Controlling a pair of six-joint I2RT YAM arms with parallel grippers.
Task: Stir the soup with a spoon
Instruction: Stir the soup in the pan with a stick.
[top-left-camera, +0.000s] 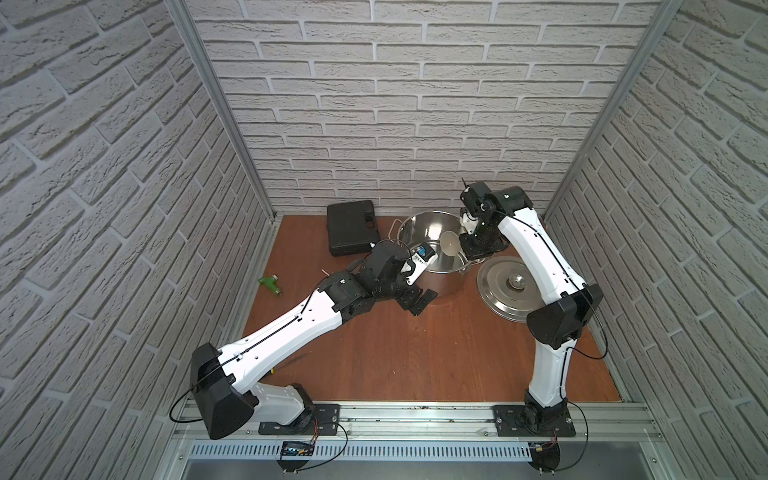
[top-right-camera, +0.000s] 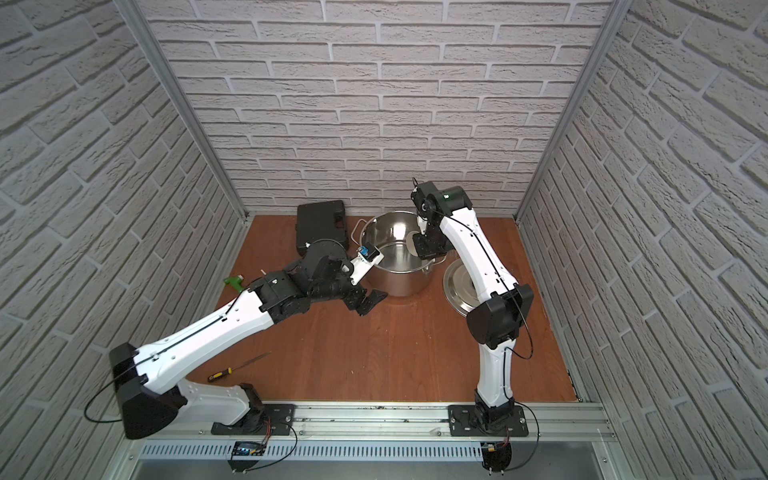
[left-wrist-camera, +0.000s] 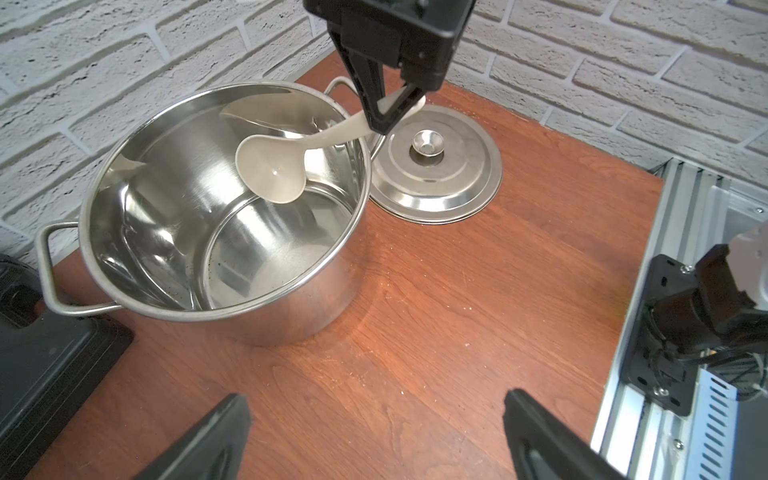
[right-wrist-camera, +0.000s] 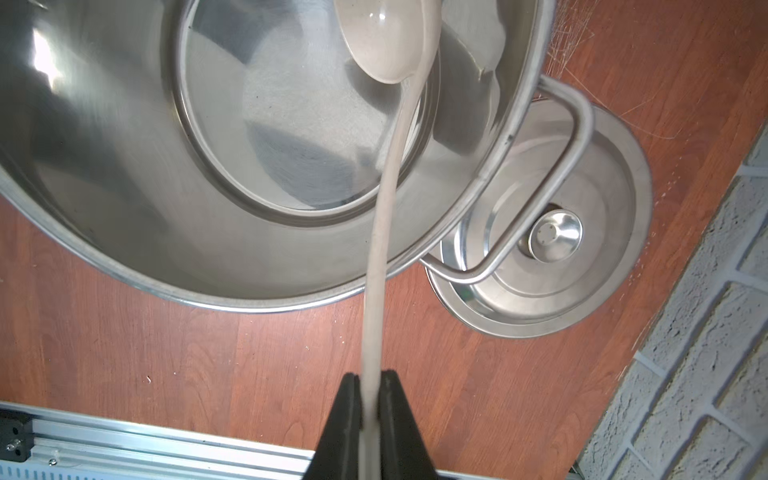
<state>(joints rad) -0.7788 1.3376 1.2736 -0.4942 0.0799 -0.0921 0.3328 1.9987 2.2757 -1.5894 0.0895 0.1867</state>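
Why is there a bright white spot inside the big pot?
Right wrist view: light glares off the shiny pot; left wrist view: the spoon mirrors in the steel; both top views: brick side walls lean outward.

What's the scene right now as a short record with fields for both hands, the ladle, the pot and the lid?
right hand: shut on the ladle handle
left hand: open, empty, near the stockpot
ladle: bowl hanging inside the stockpot's mouth
stockpot: uncovered, bare steel inside, no liquid visible
lid: off, lying knob up beside the stockpot
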